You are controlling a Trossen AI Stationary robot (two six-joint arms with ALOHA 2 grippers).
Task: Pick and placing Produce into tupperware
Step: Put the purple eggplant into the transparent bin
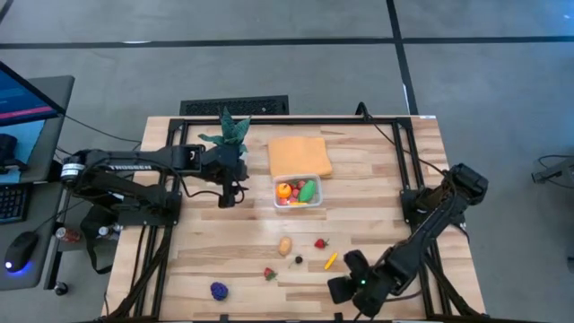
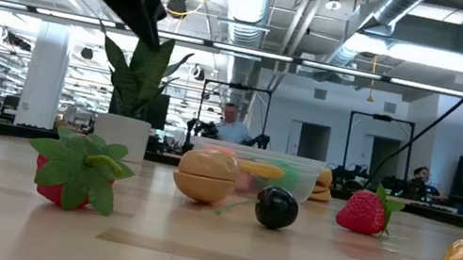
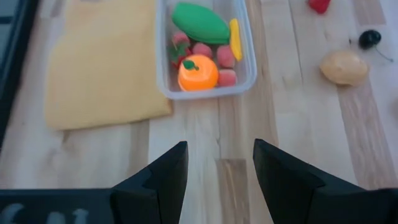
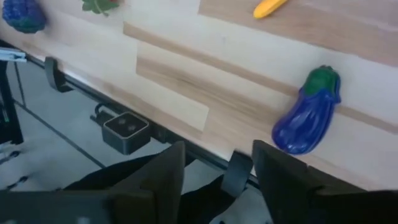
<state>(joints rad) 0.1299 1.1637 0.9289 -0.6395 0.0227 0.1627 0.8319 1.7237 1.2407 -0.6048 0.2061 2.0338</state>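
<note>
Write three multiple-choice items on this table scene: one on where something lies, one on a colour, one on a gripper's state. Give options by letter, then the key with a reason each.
1. Where does the orange cloth lie?
A. Beside the tupperware, touching it
B. Inside the tupperware
C. Under the eggplant

2. What colour is the eggplant near the table edge?
A. Red
B. Purple-blue with a green cap
C. Yellow

3. How is the left gripper?
A. Shut on the orange
B. Shut on the cloth
C. Open, holding nothing

Key: 1 A, the high and left wrist views show the cloth flat against the container's side. 2 B, the right wrist view shows it. 3 C, the left wrist view shows bare table between its fingers.
</note>
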